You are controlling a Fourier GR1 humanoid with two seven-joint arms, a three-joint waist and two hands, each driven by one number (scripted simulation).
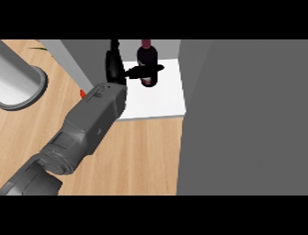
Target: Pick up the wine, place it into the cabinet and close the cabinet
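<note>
Light wood counter (136, 156); white cabinet floor (160, 98), grey door (251, 119) open. Bottle (146, 57) label unreadable. Left hand (126, 71) fingers curled round bottle. Grey cylinder (7, 73) left.

No text, label, brand, number or sign is showing legibly anywhere in the head view. The wine bottle (147, 58), standing upright on the white cabinet floor (157, 98) at the far centre, is presenting only a dark body, with no readable label facing the view. The grey cabinet door (251, 119) at the right is bearing no marking.
</note>
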